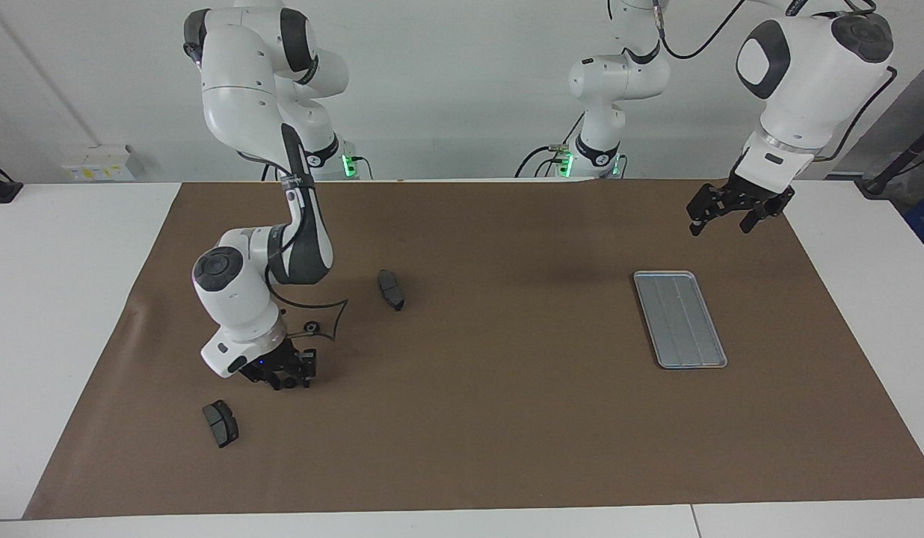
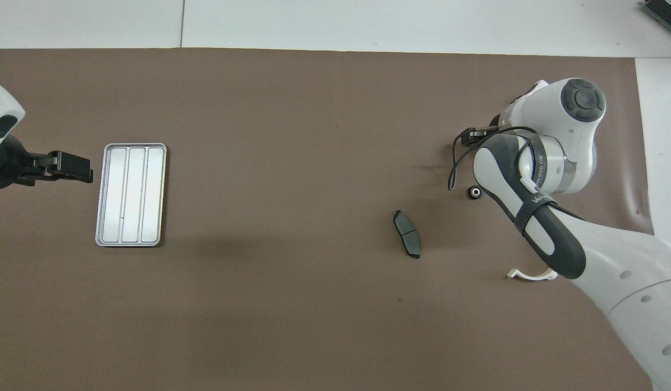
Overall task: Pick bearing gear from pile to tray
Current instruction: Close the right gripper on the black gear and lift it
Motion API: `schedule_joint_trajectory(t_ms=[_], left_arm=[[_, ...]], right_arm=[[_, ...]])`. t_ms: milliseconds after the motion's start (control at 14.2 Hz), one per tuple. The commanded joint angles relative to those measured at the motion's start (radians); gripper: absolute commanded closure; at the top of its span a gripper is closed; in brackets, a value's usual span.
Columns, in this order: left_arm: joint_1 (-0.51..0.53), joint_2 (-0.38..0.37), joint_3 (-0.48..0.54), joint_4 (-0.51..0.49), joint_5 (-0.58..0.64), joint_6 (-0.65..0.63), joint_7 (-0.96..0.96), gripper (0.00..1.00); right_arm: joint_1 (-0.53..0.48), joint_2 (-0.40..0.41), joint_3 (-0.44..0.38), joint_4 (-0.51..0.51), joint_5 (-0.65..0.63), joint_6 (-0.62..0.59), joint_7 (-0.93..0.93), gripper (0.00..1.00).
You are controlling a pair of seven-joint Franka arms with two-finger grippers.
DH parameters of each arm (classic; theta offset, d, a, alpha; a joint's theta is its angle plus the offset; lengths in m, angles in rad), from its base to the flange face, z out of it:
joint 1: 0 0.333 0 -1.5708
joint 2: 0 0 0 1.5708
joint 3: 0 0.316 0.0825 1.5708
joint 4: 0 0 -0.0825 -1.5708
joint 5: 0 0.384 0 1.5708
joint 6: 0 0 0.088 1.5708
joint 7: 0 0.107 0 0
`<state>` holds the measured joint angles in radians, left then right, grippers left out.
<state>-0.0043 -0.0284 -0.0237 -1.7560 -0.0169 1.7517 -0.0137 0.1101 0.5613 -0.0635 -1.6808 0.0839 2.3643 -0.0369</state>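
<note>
Right gripper (image 1: 288,381) low on the tabletop (image 1: 507,418) over a small gear; left gripper (image 1: 724,213) waits in the air near the tray (image 1: 679,319).

The right jaws straddle a tiny black round gear, narrowing around it; whether they grip it cannot be told. A second gear (image 2: 475,191), black with a pale centre, lies nearer the robots. The left jaws stand wide and empty, probably kept clear. The ribbed silver tray is empty.
</note>
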Motion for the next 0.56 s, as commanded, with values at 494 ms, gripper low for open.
schedule_joint_trajectory(t_ms=[494], left_arm=[[0.001, -0.025, -0.001, -0.03, 0.018, 0.014, 0.001, 0.0]], right_arm=[[-0.009, -0.005, 0.008, -0.031, -0.004, 0.0, -0.024, 0.74]])
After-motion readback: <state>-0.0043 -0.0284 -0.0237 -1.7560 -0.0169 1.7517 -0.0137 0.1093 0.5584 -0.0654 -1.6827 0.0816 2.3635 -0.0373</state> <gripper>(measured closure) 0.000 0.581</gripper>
